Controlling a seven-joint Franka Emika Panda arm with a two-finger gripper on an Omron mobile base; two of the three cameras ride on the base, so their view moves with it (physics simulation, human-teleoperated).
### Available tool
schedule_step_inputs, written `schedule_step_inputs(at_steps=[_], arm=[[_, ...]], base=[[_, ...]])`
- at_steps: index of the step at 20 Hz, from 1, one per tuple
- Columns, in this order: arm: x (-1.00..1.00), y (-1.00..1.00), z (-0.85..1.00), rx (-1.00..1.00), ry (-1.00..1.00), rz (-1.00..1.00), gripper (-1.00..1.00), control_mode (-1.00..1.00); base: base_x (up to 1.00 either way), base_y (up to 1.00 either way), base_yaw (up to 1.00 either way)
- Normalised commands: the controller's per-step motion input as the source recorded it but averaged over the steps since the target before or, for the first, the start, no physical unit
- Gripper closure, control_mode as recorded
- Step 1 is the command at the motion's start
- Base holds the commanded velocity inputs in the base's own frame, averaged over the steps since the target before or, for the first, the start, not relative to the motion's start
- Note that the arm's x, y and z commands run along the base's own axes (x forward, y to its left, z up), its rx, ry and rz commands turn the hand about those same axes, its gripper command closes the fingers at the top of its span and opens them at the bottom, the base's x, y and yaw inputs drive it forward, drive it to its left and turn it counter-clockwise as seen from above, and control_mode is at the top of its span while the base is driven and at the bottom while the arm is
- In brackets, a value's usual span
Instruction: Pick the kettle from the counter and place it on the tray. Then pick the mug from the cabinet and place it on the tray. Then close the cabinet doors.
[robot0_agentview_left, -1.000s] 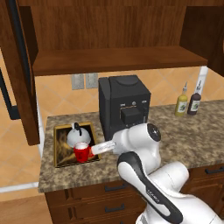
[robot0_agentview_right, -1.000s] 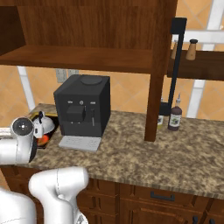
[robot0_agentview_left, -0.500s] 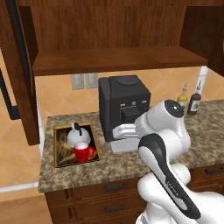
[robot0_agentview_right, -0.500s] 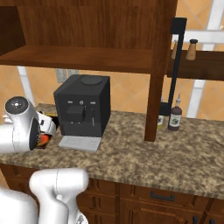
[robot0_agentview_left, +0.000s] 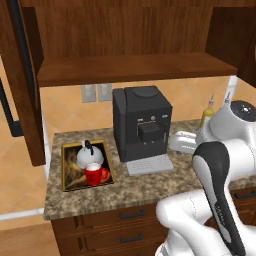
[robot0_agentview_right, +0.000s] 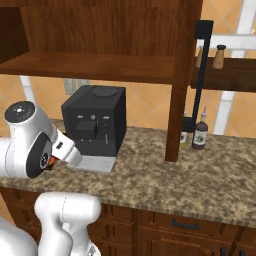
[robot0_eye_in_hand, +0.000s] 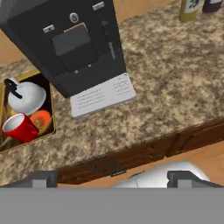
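Observation:
The kettle (robot0_agentview_left: 89, 155) and the red mug (robot0_agentview_left: 93, 174) both stand on the gold-rimmed tray (robot0_agentview_left: 65, 170) at the left end of the counter (robot0_agentview_left: 150, 185). The hand view looks down on the kettle (robot0_eye_in_hand: 27, 96), the mug (robot0_eye_in_hand: 18, 127) and the tray (robot0_eye_in_hand: 53, 118) at its left. My gripper (robot0_eye_in_hand: 113, 178) is open, its tips far apart with nothing between them. It hangs in front of the coffee machine, well right of the tray. The cabinet (robot0_agentview_left: 130, 67) stands open, with its left door (robot0_agentview_left: 22, 85) and right door (robot0_agentview_right: 182, 75) swung out.
A big black coffee machine (robot0_agentview_left: 142, 127) with a grey drip plate (robot0_eye_in_hand: 103, 94) stands mid-counter beside the tray. Bottles (robot0_agentview_right: 200, 135) stand at the back right behind the open right door. Dark drawers (robot0_agentview_left: 120, 220) run below the counter edge.
My hand has drawn back from the mug on the tray and swung right, across the front of the coffee machine. The mug stays standing on the tray beside the kettle.

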Motion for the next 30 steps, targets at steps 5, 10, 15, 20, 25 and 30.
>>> schedule_step_inputs(at_steps=[5,10,15,20,25,30], arm=[[-0.14,-0.7,-0.02,0.04,-0.01,-0.12,-1.0,-1.0],[-0.01,-0.5,-0.02,0.05,0.0,-0.08,-1.0,-1.0],[-0.02,-0.16,-0.12,0.02,0.0,0.0,-1.0,-1.0],[-0.06,-0.02,-0.06,0.09,-0.11,-0.02,1.0,-1.0],[-0.03,-0.25,-0.12,0.09,-0.05,-0.01,1.0,-1.0],[-0.36,-0.29,-0.03,0.2,-0.32,0.0,1.0,-1.0]], base=[[0.0,0.0,0.0],[0.0,0.0,0.0],[0.0,0.0,0.0],[0.0,0.0,0.0],[0.0,0.0,0.0],[0.0,0.0,0.0]])
